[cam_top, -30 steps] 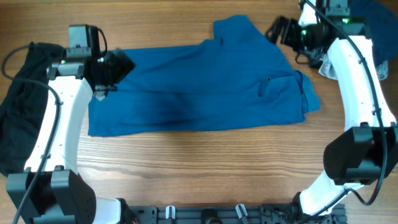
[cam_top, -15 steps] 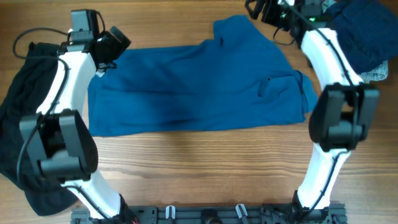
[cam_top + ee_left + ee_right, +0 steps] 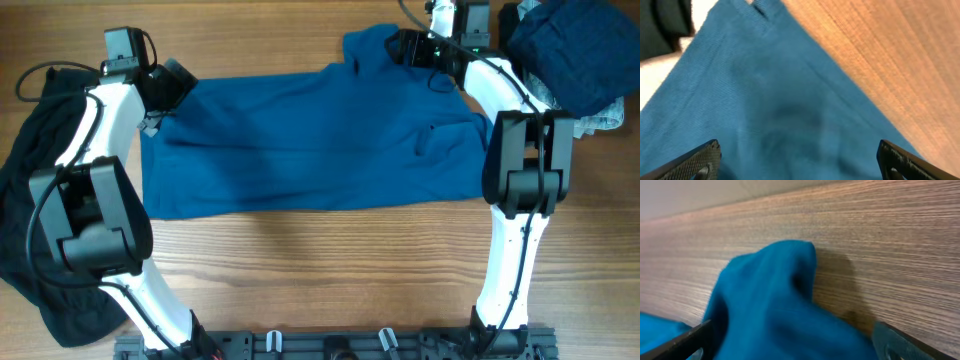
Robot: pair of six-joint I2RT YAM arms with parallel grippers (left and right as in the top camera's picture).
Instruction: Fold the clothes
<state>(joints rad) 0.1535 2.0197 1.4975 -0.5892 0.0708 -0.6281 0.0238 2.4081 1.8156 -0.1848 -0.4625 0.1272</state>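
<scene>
Black garment (image 3: 28,170) left of teal shirt (image 3: 320,140); navy heap (image 3: 568,48) right; wooden table (image 3: 330,265) beneath; left gripper (image 3: 797,162), right gripper (image 3: 790,341) spread wide, empty.

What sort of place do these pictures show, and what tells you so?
Probably a robotics lab bench: white robot arms at a wooden table, a teal shirt spread out, a black garment beside it.

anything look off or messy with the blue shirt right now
The teal shirt lies mostly flat, but its far sleeve is humped up in a loose fold at the table's far side instead of spread out. Nothing looks torn or spilled.
</scene>
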